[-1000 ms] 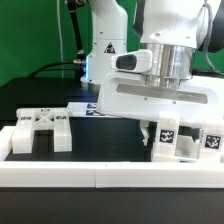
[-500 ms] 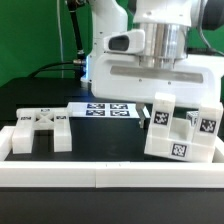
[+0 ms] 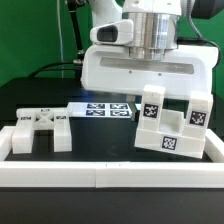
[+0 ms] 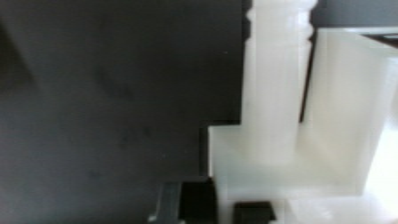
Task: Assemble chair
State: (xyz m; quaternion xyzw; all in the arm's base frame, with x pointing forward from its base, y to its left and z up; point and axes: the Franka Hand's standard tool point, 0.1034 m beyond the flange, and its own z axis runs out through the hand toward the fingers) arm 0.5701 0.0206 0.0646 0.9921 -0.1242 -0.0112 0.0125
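The partly built chair (image 3: 172, 127) is a cluster of white blocks with black-and-white tags at the exterior view's right. It hangs tilted under my gripper (image 3: 150, 98), which is shut on its upper edge. One of the fingertips is hidden behind the blocks in that view. In the wrist view the dark fingers (image 4: 198, 204) sit close together at the white chair piece (image 4: 281, 110), whose post runs away from them. A loose white chair part (image 3: 38, 131) with tags lies on the black table at the exterior view's left.
The marker board (image 3: 104, 109) lies flat on the table behind the parts. A long low white border rail (image 3: 110, 176) runs along the front, with a short side piece at the exterior view's left. The arm's base (image 3: 105, 50) stands at the back.
The gripper has come up and shifted toward the exterior view's left with the chair assembly. The assembly has left its flat rest at the right and now tips over at an angle.
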